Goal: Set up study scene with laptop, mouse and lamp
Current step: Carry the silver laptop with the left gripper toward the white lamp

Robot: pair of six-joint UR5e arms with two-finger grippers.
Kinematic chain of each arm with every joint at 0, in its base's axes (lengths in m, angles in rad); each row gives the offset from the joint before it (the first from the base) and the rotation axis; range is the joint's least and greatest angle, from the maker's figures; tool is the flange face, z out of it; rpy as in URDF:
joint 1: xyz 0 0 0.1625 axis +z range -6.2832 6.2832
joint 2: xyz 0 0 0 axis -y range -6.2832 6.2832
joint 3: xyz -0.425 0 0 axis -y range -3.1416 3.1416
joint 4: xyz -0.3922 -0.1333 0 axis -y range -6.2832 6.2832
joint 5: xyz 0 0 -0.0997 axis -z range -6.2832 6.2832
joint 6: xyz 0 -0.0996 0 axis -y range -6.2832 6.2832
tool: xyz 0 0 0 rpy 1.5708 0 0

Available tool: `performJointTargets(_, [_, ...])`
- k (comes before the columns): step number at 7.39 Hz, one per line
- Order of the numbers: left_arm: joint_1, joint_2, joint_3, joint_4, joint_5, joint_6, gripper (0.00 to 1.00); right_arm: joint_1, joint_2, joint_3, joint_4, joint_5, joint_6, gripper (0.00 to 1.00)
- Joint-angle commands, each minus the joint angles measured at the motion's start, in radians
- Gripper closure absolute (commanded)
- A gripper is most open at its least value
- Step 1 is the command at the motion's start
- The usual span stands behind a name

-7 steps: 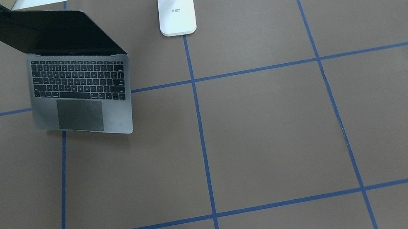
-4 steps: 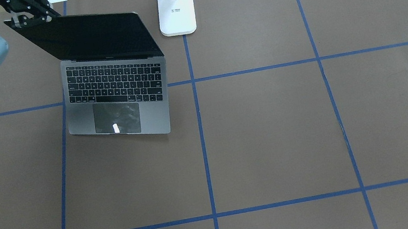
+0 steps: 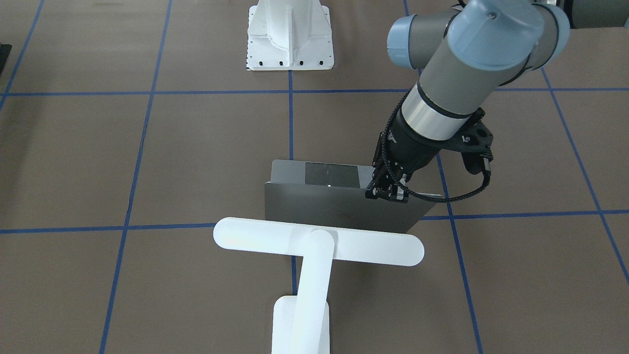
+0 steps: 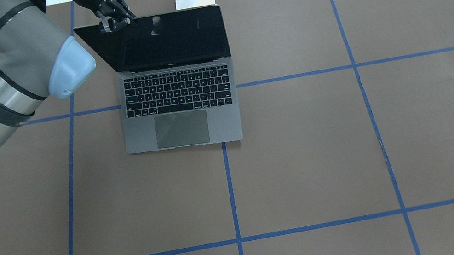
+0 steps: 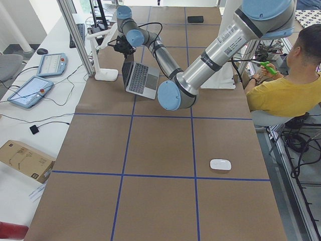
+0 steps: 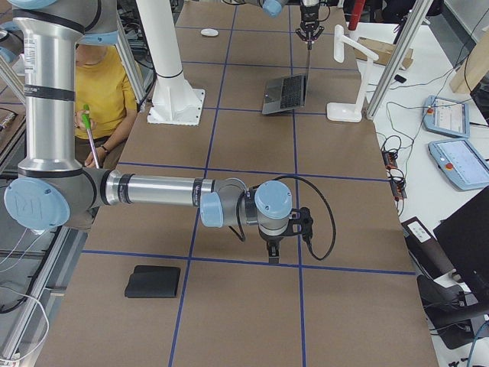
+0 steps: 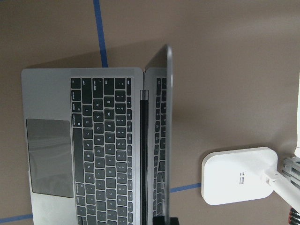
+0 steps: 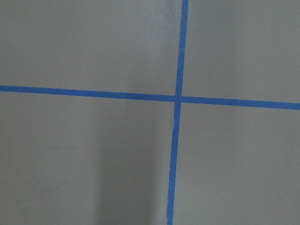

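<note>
The grey laptop (image 4: 179, 108) hangs open above the table, just left of its centre line, its dark screen facing the robot. My left gripper (image 4: 114, 23) is shut on the lid's top corner, also seen from the front (image 3: 388, 192). The white lamp (image 3: 319, 241) stands right behind the laptop, its base (image 7: 239, 176) near the hinge side. The white mouse (image 5: 220, 164) lies far off, near the table's left end on the robot's side. My right gripper (image 6: 273, 256) hangs low over bare table at the right; I cannot tell whether it is open or shut.
The white bolted pedestal (image 3: 290, 34) stands at the robot's edge. A black mouse pad (image 6: 153, 281) lies near the table's right end. A seated person in yellow (image 5: 281, 95) is beside the robot. Tablets and cables lie on the white bench (image 6: 447, 145) behind the lamp.
My left gripper has carried the open laptop rightwards from the far-left cell to the centre line. The screen now hides most of the lamp's base in the overhead view.
</note>
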Motion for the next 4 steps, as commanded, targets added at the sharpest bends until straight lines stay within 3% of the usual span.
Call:
performJointTargets(1, [0.048,-0.05,0.103,-0.093,0.076,-0.076,1.0,0.0,0.0,0.0,0.0,0.0,0.0,0.0])
performJointTargets(4, [0.1,-0.106,0.205,-0.156,0.162,-0.125,1.0,0.0,-0.002,-0.002,-0.001,0.006,0.0,0.0])
